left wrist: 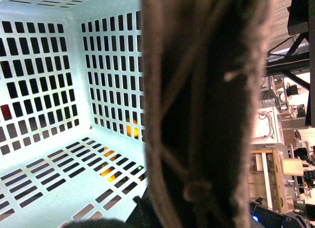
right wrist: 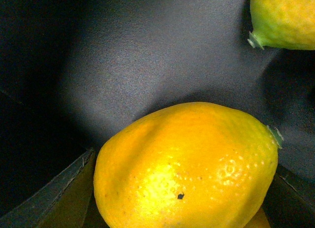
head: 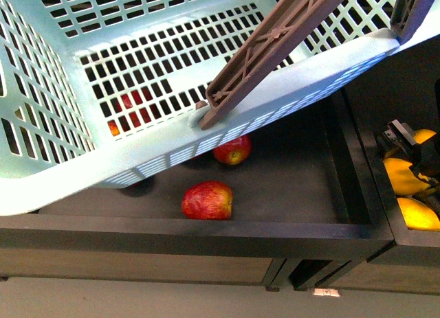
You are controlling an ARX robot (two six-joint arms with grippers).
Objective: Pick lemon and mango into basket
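- Presently the right tool (head: 407,150) sits low in a dark desk compartment (head: 412,237) among yellow fruit. Its wrist view shows its fingers (right wrist: 54,193) spread wide, one on each side of the mango (right wrist: 187,169), which fills the space between them. Whether they press on the skin I cannot tell.
- The lemon (right wrist: 285,18) lies beyond the mango, ahead of the fingertips and off to one side. It is apart from the mango and outside the closing path.
- I judge the step in hand to be the grasp on the mango. Close gently and evenly across its broad middle, not near the tapered end, because rounded skin would likely slip out of an off-centre pinch.
- Lift straight up from the compartment floor before swinging. The walls stand close beside the tool, and a sideways drag could nudge the neighbouring fruit.
- The basket (head: 137,167) hangs tilted, well to the left of the right tool, above the compartment that holds the red apples (head: 207,200). Its open mouth is where the mango should go.
- The handle (left wrist: 206,114) fills the left wrist view as a close blur. I judge that the left tool carries the basket by it, but its jaws do not show, so I cannot tell their grip.
- Release low over the slotted floor, clear of the handle, so the fruit does not bounce out.
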